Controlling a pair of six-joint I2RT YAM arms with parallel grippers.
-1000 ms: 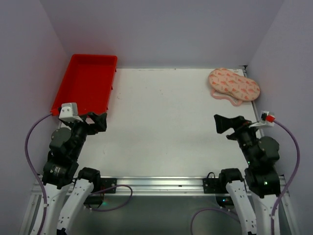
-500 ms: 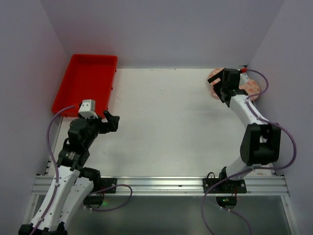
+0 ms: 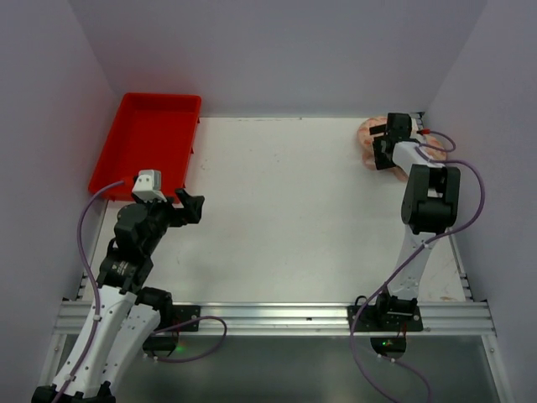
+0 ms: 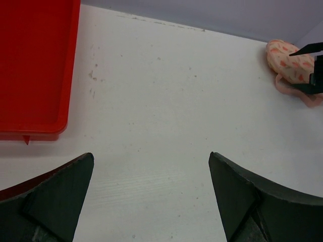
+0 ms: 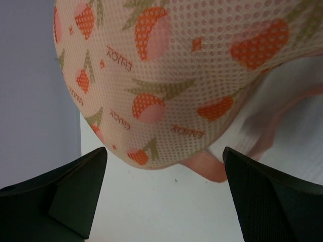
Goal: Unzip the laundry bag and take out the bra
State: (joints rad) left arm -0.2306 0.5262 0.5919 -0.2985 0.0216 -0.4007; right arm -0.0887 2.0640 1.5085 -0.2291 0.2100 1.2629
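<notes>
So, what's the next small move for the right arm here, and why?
Probably ease the right end effector forward to close on the near end of the laundry bag. Its jaws stand open with the bag's rounded end just ahead of them, nothing gripped; no zipper pull shows yet, so steadying the bag seems the first step.

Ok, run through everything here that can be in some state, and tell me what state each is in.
laundry bag: lying in the table's far right corner, ungripped; zip not visible.
red tray: nothing in it.
left gripper: open, holding nothing, above the table.
right gripper: open at the laundry bag's left end, holding nothing.
</notes>
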